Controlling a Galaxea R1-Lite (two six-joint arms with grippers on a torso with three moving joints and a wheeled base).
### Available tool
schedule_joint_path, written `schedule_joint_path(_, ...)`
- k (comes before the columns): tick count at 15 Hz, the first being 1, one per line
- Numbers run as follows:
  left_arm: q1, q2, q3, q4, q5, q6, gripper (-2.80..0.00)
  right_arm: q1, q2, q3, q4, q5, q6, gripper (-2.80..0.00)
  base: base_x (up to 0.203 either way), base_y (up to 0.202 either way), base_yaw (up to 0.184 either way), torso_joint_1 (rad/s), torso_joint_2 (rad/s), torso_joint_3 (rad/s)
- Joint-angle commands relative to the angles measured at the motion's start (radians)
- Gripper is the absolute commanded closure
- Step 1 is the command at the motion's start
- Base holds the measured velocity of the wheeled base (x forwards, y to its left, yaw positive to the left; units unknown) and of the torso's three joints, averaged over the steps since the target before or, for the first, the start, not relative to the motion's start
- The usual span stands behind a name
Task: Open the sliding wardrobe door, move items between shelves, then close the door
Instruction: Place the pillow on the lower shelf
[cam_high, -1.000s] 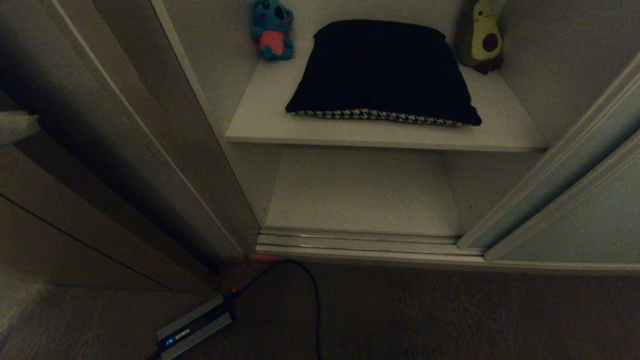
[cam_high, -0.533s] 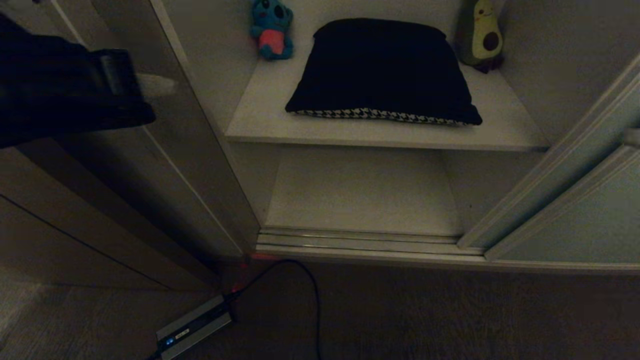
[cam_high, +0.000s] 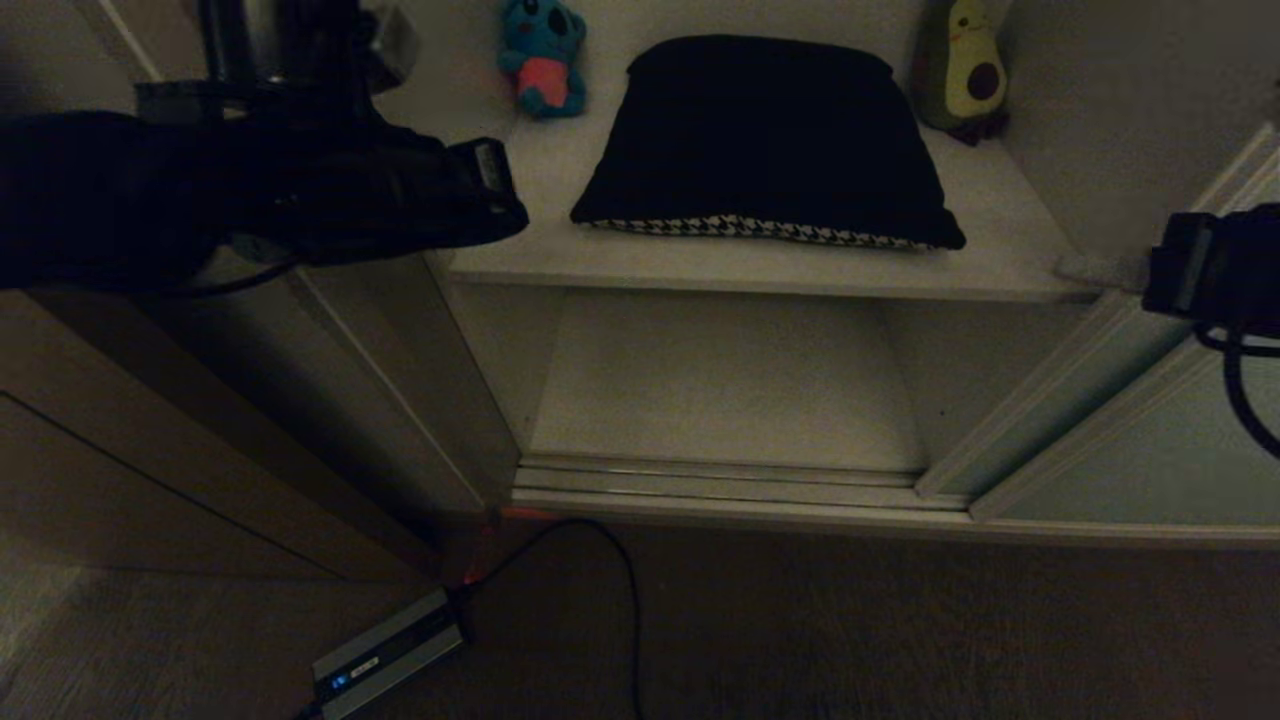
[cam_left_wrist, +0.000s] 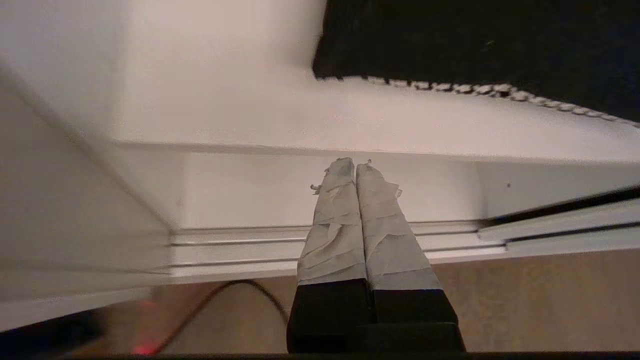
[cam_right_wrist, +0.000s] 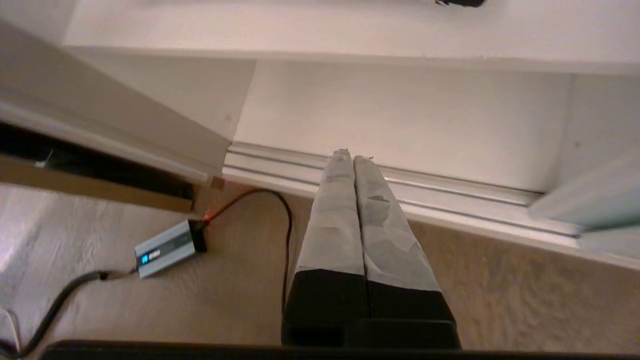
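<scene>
Fingers of the left gripper (cam_left_wrist: 356, 165) press together on nothing, before the upper shelf (cam_high: 760, 275); the right gripper (cam_right_wrist: 348, 155) likewise. On that shelf lies the cushion (cam_high: 765, 140), probably soft, light, best pinched at its near houndstooth edge.

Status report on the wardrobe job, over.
Left hand and right hand shut, empty. Dark square cushion with houndstooth band on upper off-white shelf. Nothing blocking.
</scene>
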Motion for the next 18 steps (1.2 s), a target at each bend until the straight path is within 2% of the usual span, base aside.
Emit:
schedule_joint_path(1,-0.008,0.088,-0.016,-0.033,0.003,-0.009,0.0,0.0,0.1,-0.001,-0.04,0.001,0.008,0.0,0.0,0.0,0.0,0.0,0.0,0.0)
schedule_joint_path(3,-0.009,0.136,-0.039,-0.087,0.006,-0.011,0.0,0.0,0.163,-0.003,-0.127,-0.001,0.015,0.0,0.0,0.0,0.0,0.0,0.0,0.0)
schedule_joint_path(6,-0.01,0.179,-0.085,-0.096,0.007,-0.008,0.0,0.003,0.217,-0.028,-0.178,0.001,0.017,0.0,0.0,0.0,0.0,0.0,0.0,0.0)
schedule_joint_path(7,-0.01,0.186,-0.09,-0.097,0.007,-0.006,-1.11,0.003,0.235,-0.042,-0.184,0.002,0.017,-2.8,0.0,0.0,0.0,0.0,0.0,0.0)
schedule_joint_path(8,-0.01,0.198,-0.098,-0.098,0.008,-0.006,-2.8,0.003,0.243,-0.049,-0.186,0.004,0.019,-2.8,0.0,0.0,0.0,0.0,0.0,0.0)
schedule_joint_path(10,-0.009,0.242,-0.157,-0.099,0.007,-0.008,-2.8,-0.007,0.271,-0.062,-0.193,0.012,0.026,-2.8,0.0,0.0,0.0,0.0,0.0,0.0)
schedule_joint_path(13,-0.008,0.287,-0.215,-0.161,0.002,-0.011,-2.8,-0.023,0.321,-0.064,-0.286,0.013,0.026,-2.8,0.0,0.0,0.0,0.0,0.0,0.0)
schedule_joint_path(18,-0.007,0.367,-0.316,-0.165,-0.04,-0.012,-2.8,-0.039,0.421,-0.085,-0.412,0.012,0.027,-2.8,0.0,0.0,0.0,0.0,0.0,0.0)
